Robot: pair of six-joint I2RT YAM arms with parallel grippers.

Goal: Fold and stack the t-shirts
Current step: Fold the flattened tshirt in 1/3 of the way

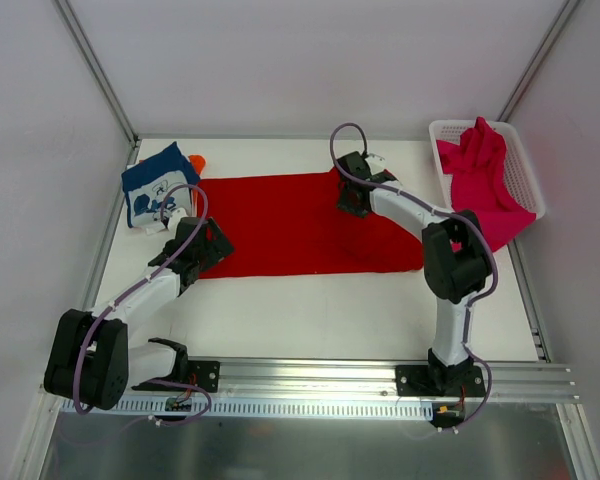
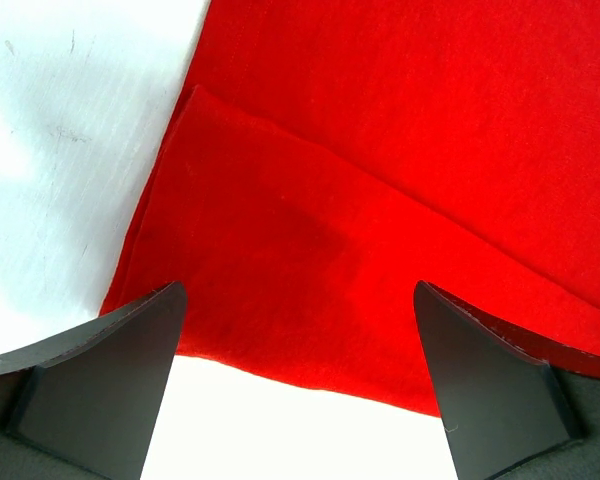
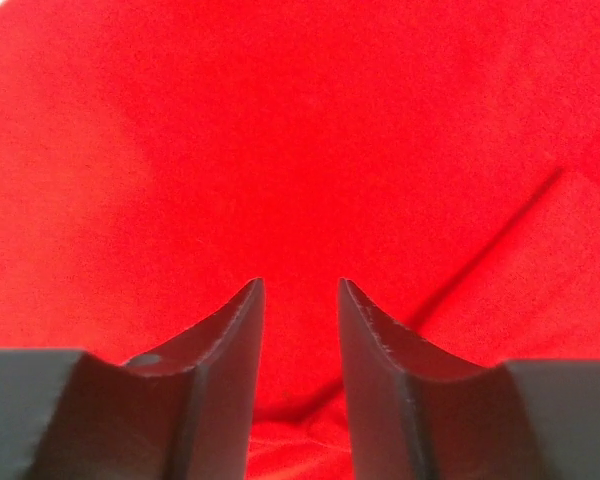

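The plain red t-shirt [image 1: 300, 222] lies flat across the middle of the table as a long rectangle. My left gripper [image 1: 212, 245] is open over its near left corner; in the left wrist view [image 2: 298, 290] the jaws stand wide apart above the shirt's hem [image 2: 310, 300], with a folded layer edge running diagonally. My right gripper [image 1: 352, 200] is low over the shirt's far edge, and in the right wrist view [image 3: 300, 285] its jaws are a narrow gap apart over red cloth [image 3: 300, 150]. The navy printed shirt [image 1: 160, 185] lies folded at the far left, with the orange one [image 1: 197, 161] peeking out behind it.
A white mesh basket [image 1: 525, 165] stands at the far right with the magenta-pink shirt [image 1: 485, 180] draped over its near edge. White walls enclose the table on three sides. A metal rail [image 1: 310, 375] runs along the near edge.
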